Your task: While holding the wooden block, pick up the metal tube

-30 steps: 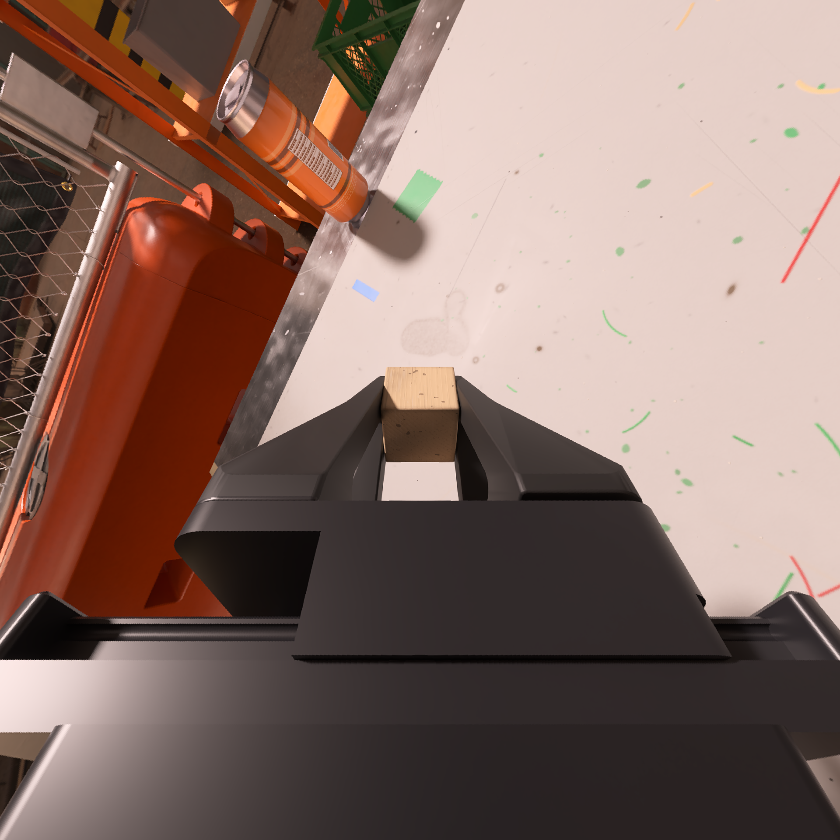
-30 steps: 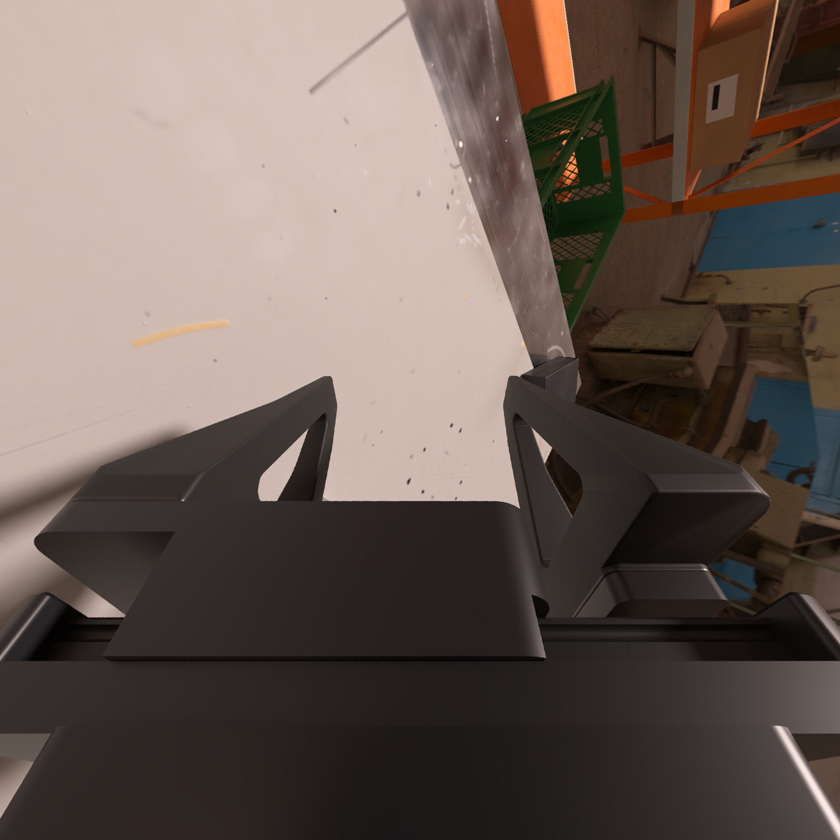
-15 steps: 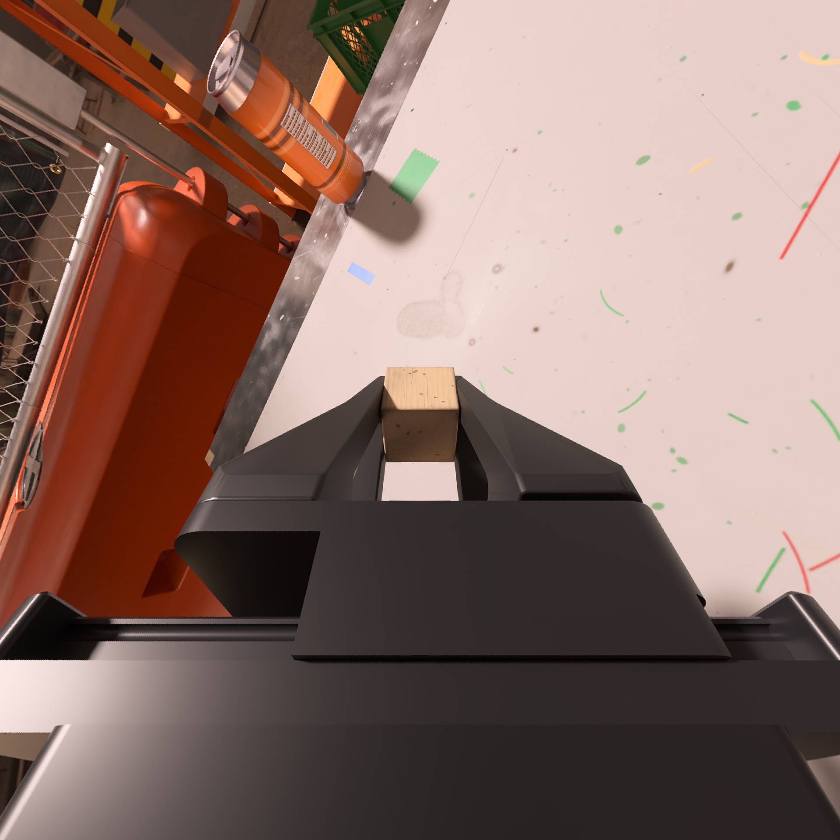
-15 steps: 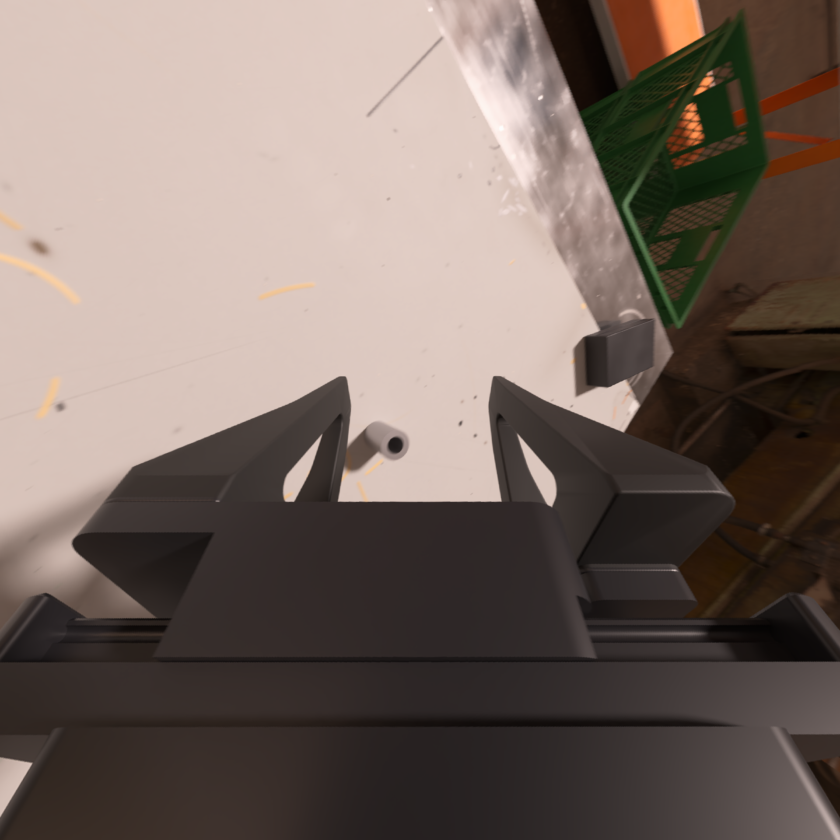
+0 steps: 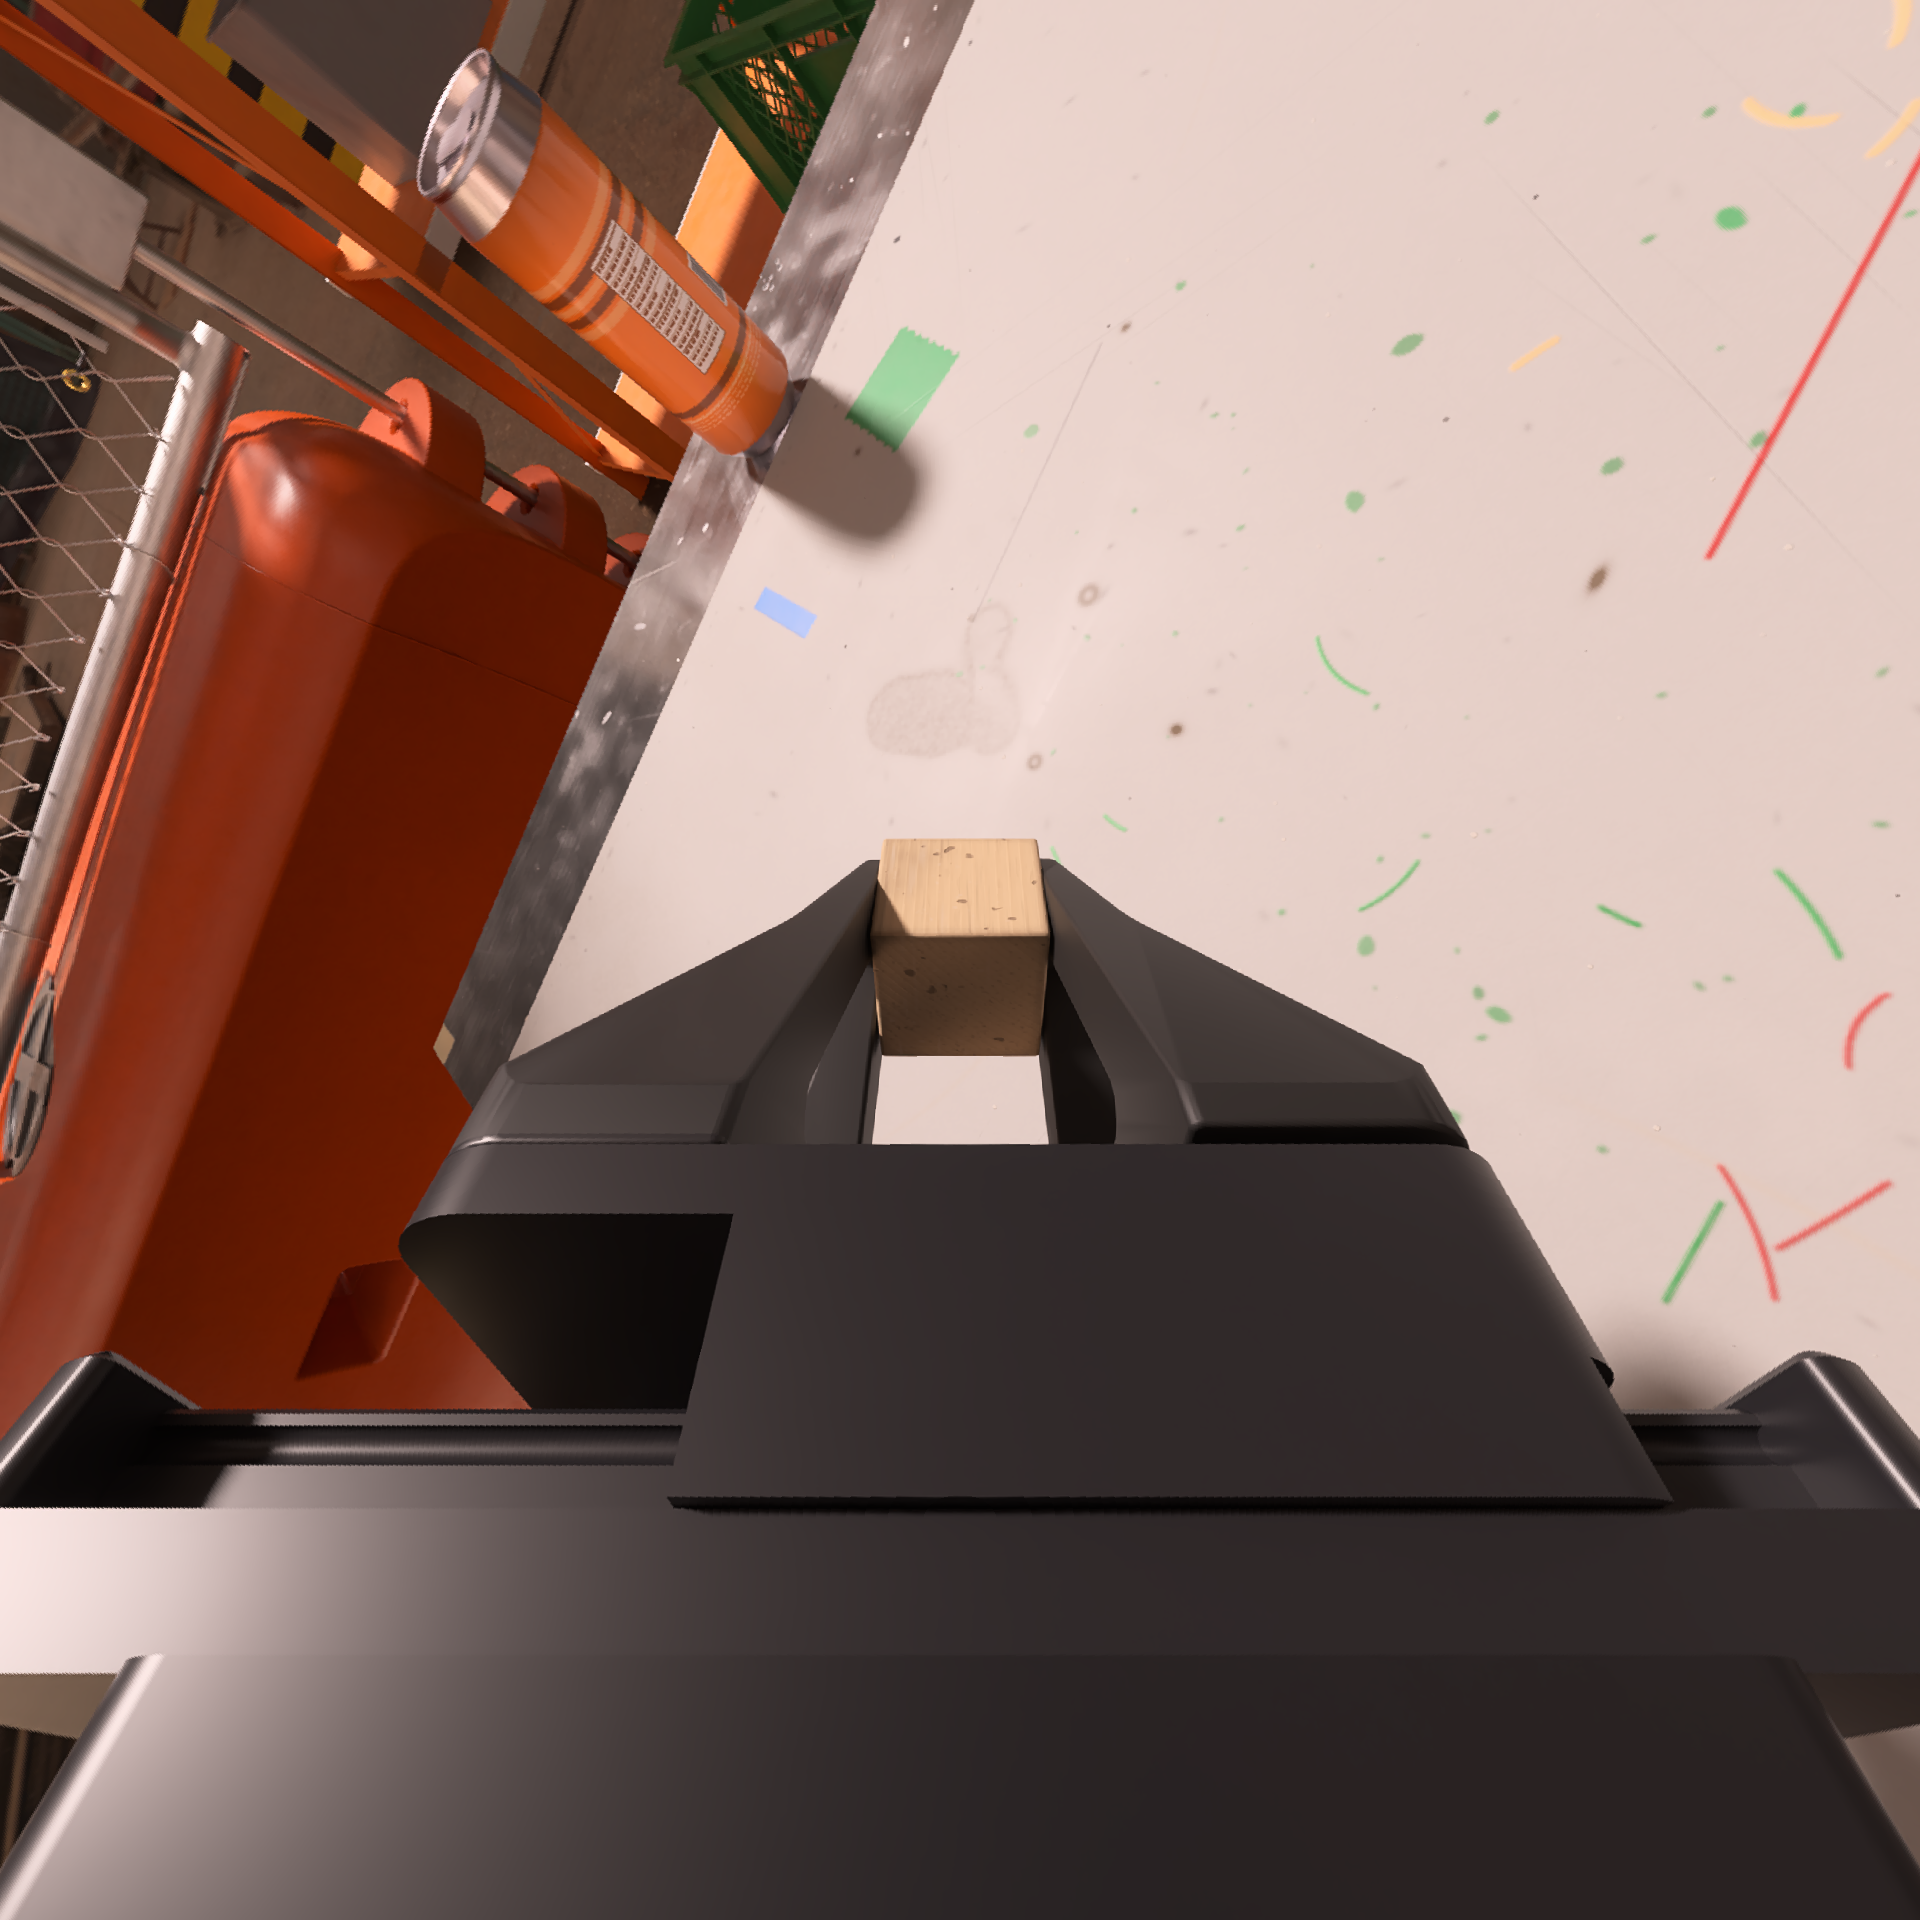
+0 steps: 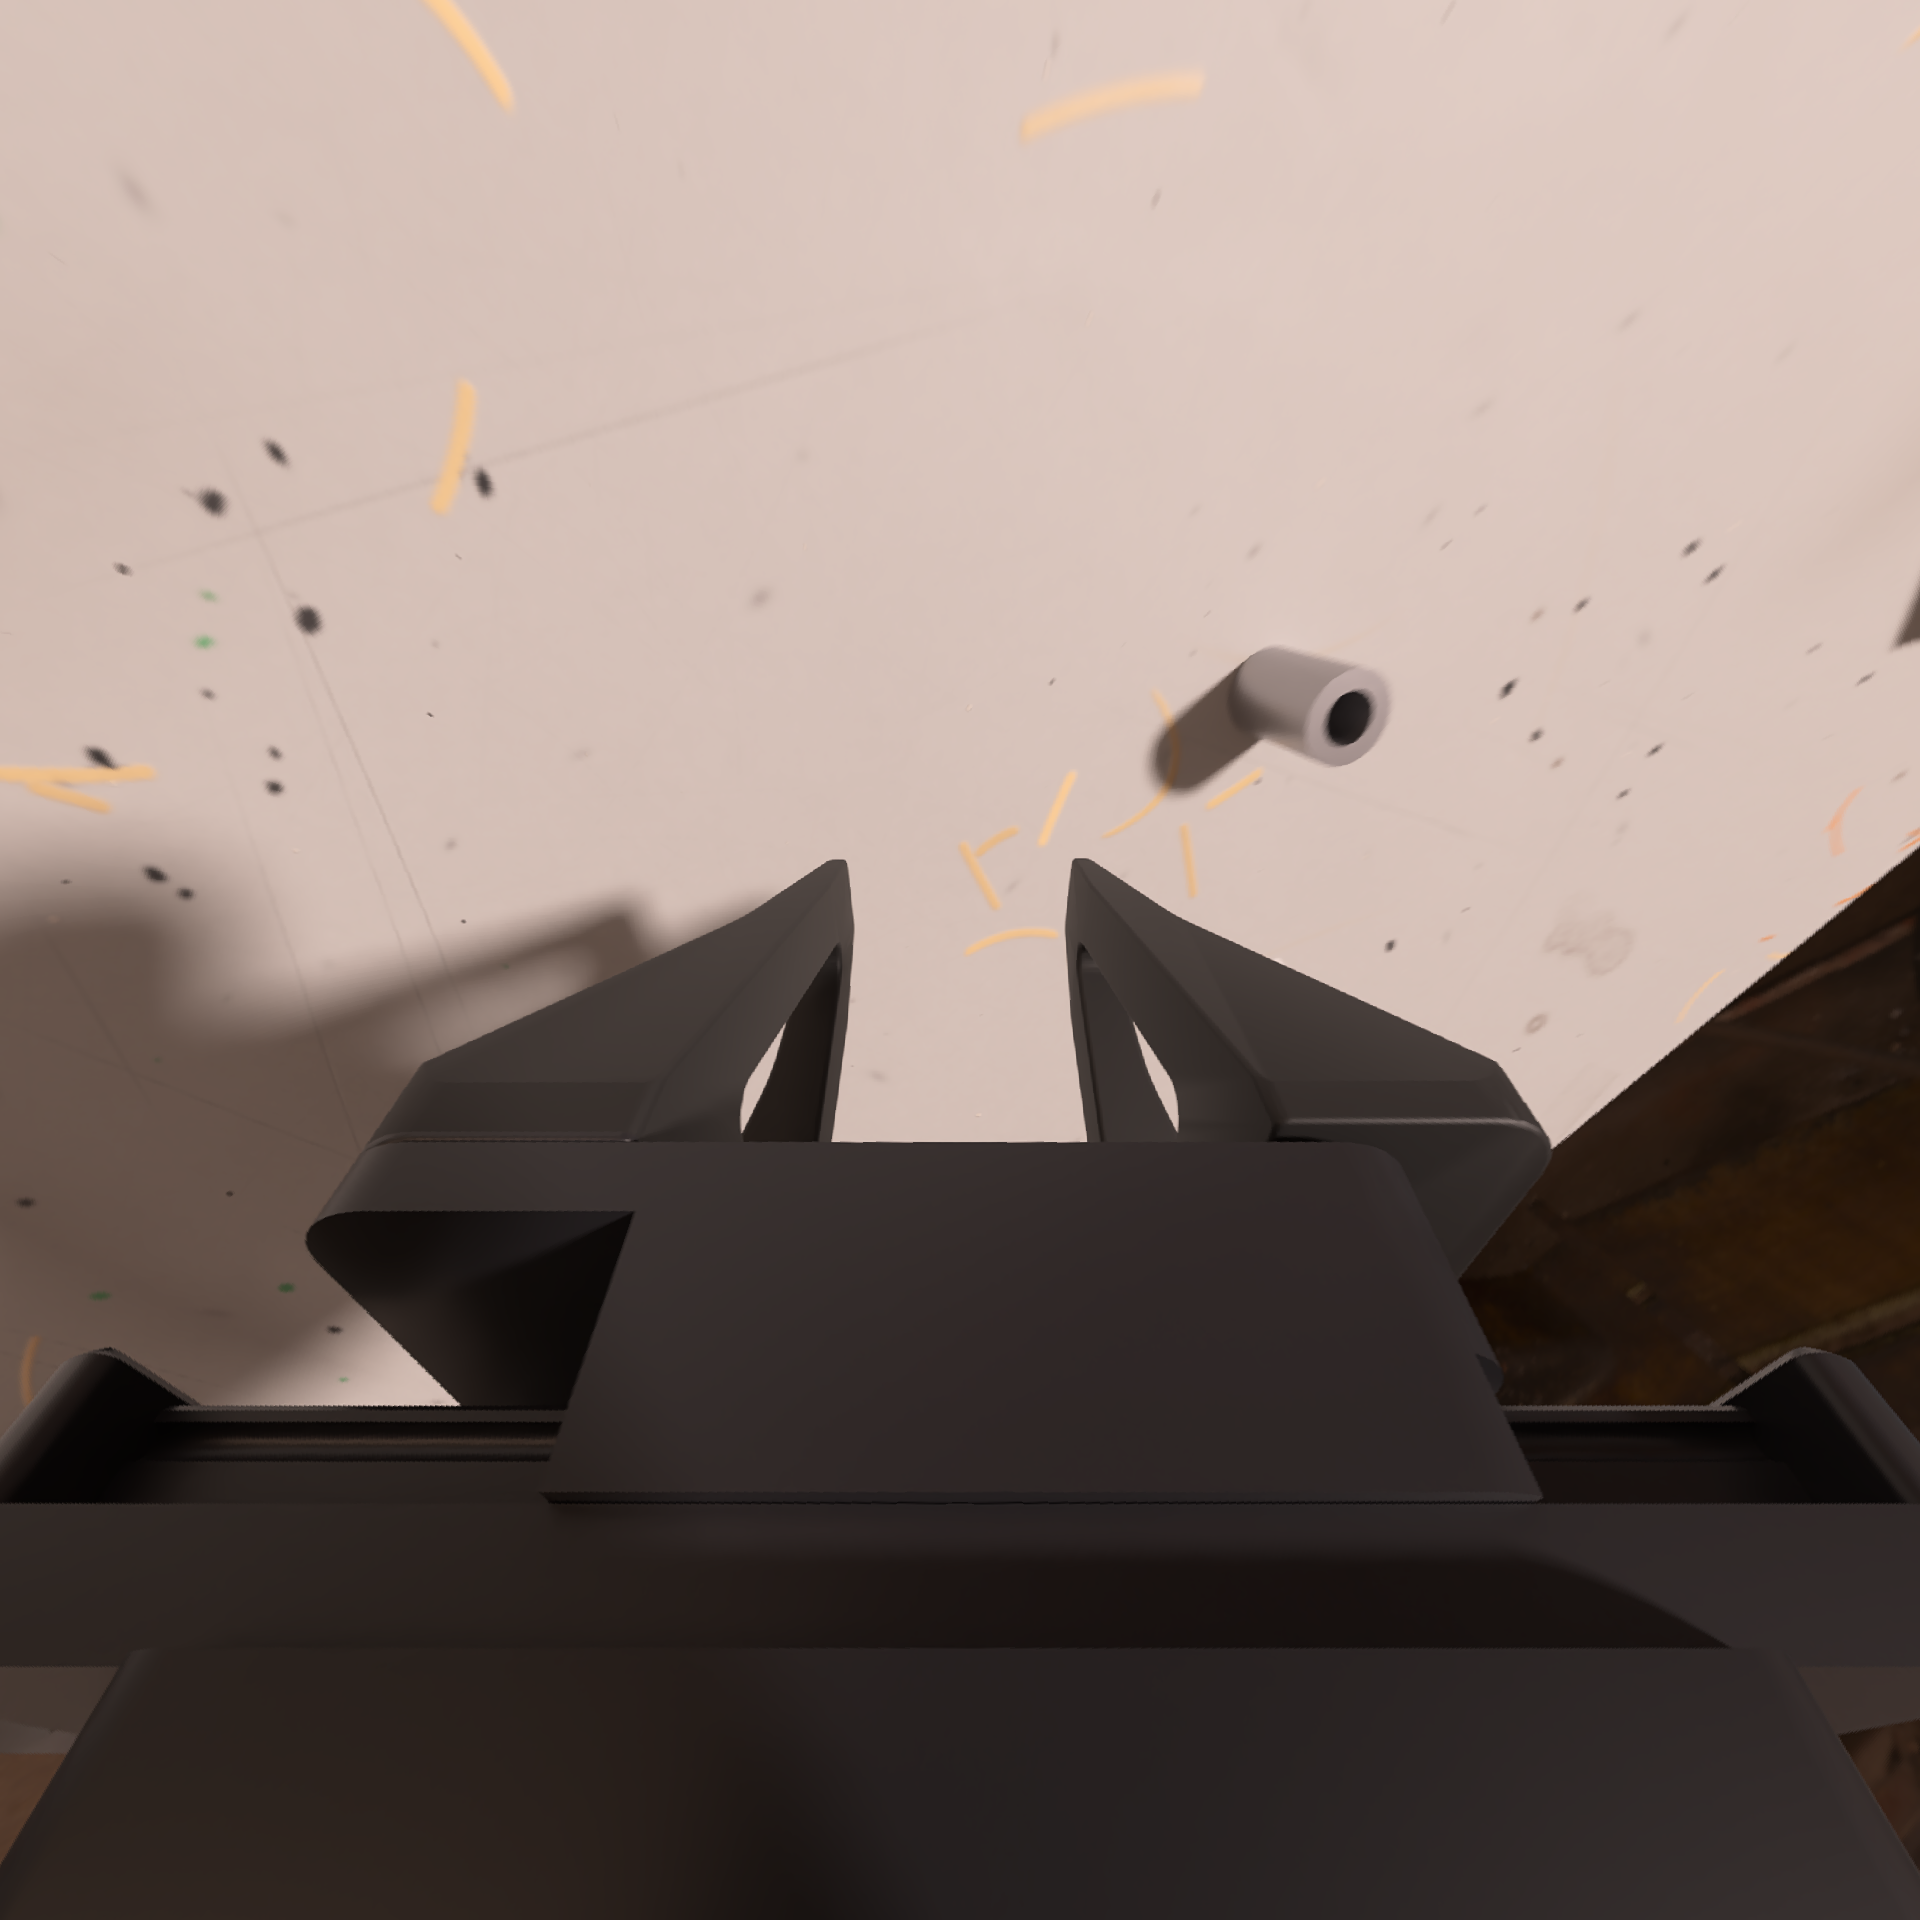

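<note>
In the left wrist view my left gripper (image 5: 958, 883) is shut on a small light wooden block (image 5: 958, 940) and holds it above the pale table (image 5: 1351, 520). In the right wrist view a short grey metal tube (image 6: 1311, 719) stands upright on the table (image 6: 831, 364), its open end turned towards the camera. My right gripper (image 6: 960, 871) is open and empty. It hangs above the table, and the tube is ahead of it and to the right of its right finger (image 6: 1153, 956).
An orange canister (image 5: 613, 265) with a silver cap stands at the table's metal edge (image 5: 665, 644). An orange case (image 5: 260, 883), orange racking and a green crate (image 5: 774, 62) are beyond that edge. The table's edge (image 6: 1766, 966) is to the right of the right gripper.
The right wrist view has swung from the table's edge in over the table; the tube came into view and now stands ahead right. The right jaws have narrowed. The left gripper has shifted slightly, block still held.
</note>
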Action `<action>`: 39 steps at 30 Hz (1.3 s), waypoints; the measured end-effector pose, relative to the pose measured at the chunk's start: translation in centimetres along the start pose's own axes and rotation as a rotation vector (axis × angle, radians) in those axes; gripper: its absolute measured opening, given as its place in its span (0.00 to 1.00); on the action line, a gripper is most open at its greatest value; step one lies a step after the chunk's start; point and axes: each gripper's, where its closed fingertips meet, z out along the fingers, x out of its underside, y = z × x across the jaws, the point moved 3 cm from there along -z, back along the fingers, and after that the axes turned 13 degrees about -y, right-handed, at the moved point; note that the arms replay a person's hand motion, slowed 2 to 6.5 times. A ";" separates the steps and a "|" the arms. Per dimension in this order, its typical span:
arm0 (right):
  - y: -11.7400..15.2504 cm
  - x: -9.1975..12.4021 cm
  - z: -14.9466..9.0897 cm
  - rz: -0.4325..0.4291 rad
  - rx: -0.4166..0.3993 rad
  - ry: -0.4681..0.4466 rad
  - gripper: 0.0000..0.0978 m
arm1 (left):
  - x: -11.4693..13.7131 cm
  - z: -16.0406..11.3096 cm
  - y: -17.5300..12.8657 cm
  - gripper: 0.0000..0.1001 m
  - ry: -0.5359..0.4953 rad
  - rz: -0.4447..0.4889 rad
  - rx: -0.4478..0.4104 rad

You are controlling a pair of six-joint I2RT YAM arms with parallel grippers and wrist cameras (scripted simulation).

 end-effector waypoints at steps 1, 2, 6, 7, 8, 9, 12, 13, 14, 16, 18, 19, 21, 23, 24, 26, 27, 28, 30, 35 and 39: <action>0.3 0.5 0.5 0.011 0.002 0.024 0.37 | 0.1 0.0 -0.1 0.23 0.001 0.000 0.002; 0.5 1.0 1.0 0.024 0.004 0.045 0.38 | 0.2 0.0 -0.2 0.23 0.003 -0.001 0.004; 0.8 2.4 2.6 0.069 0.030 0.104 0.38 | 0.5 0.1 -0.7 0.23 0.007 -0.009 0.011; 0.9 2.6 2.8 0.077 0.037 0.111 0.38 | 0.5 0.1 -0.8 0.23 0.008 -0.011 0.013; 0.9 2.6 3.0 0.084 0.043 0.115 0.37 | 0.6 0.1 -0.9 0.23 0.008 -0.013 0.015; 0.9 2.6 3.2 0.088 0.050 0.116 0.33 | 0.6 0.1 -1.0 0.23 0.007 -0.015 0.017; 0.8 2.6 3.4 0.092 0.078 0.121 0.19 | 0.7 0.1 -1.2 0.23 0.008 -0.020 0.022; 0.7 2.6 3.4 0.092 0.085 0.127 0.14 | 0.8 0.2 -1.3 0.23 0.009 -0.022 0.023; 0.6 2.6 3.5 0.091 0.089 0.134 0.10 | 0.9 0.2 -1.4 0.23 0.009 -0.023 0.025; 0.6 2.6 3.7 0.092 0.088 0.142 0.08 | 1.0 0.4 -1.6 0.23 0.009 -0.027 0.032; 0.6 2.6 3.8 0.096 0.086 0.142 0.07 | 1.2 0.6 -1.9 0.23 0.008 -0.030 0.040; 0.7 2.6 3.8 0.099 0.083 0.140 0.07 | 1.2 0.7 -2.0 0.23 0.007 -0.030 0.044; 0.6 2.5 3.9 0.109 0.080 0.126 0.06 | 1.3 1.0 -2.3 0.23 0.006 -0.030 0.052; 0.4 2.4 3.9 0.123 0.080 0.104 0.05 | 1.5 1.2 -2.6 0.23 0.006 -0.028 0.058; 0.2 2.5 3.8 0.130 0.082 0.093 0.05 | 1.5 1.3 -2.7 0.23 0.005 -0.029 0.061; 0.0 2.5 3.7 0.141 0.094 0.071 0.05 | 1.6 1.5 -3.0 0.23 0.004 -0.030 0.067; -0.2 2.5 3.6 0.144 0.102 0.061 0.04 | 1.7 1.6 -3.0 0.23 0.004 -0.031 0.069; -0.3 2.4 3.5 0.145 0.112 0.052 0.04 | 1.7 1.6 -3.1 0.23 0.004 -0.032 0.071; -0.6 2.4 3.2 0.145 0.137 0.034 0.04 | 1.9 1.8 -3.3 0.23 0.004 -0.034 0.076; -1.6 1.7 2.1 0.149 0.203 -0.028 0.03 | 2.2 2.1 -3.7 0.23 0.004 -0.038 0.087; -2.8 0.7 1.1 0.154 0.268 -0.086 0.03 | 2.3 2.3 -4.0 0.23 0.004 -0.038 0.095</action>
